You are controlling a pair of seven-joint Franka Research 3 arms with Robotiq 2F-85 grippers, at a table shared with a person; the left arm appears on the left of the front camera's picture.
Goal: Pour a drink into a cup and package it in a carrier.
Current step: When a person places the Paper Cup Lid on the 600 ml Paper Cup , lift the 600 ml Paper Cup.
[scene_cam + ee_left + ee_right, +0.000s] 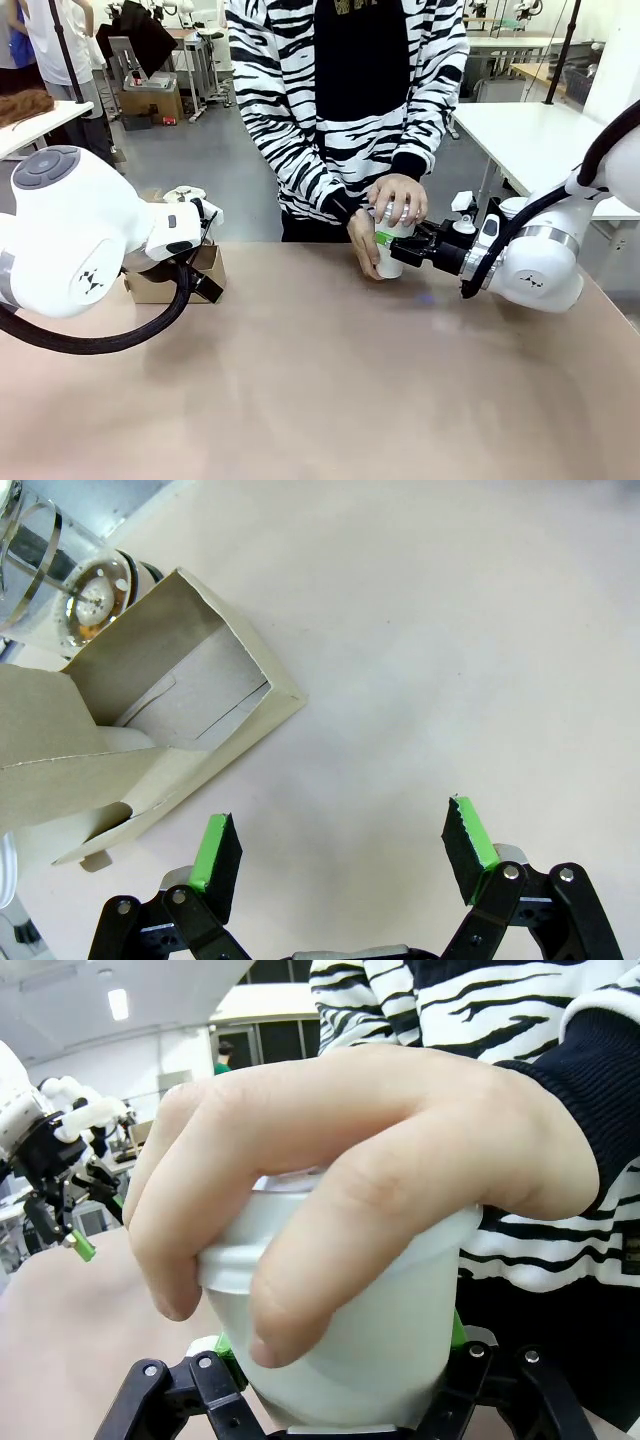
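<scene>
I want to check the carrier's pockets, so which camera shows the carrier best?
The left wrist view: the carrier lies close, its open pocket seen from above. The front view gives a brown corner behind the left arm. The right wrist view faces the cup under the person's hand.

front: across table (pixel 300 390), faces person (pixel 340 100) | left wrist: above carrier (pixel 190 630) | right wrist: close on cup (pixel 400 1310); front shares both

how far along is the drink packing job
Done, it seems: the cup already wears its lid, so pouring looks finished. In hand: the right gripper clamps the cup while a person's hand covers the lid. To do: the carrier is empty, beside the open left gripper.
</scene>
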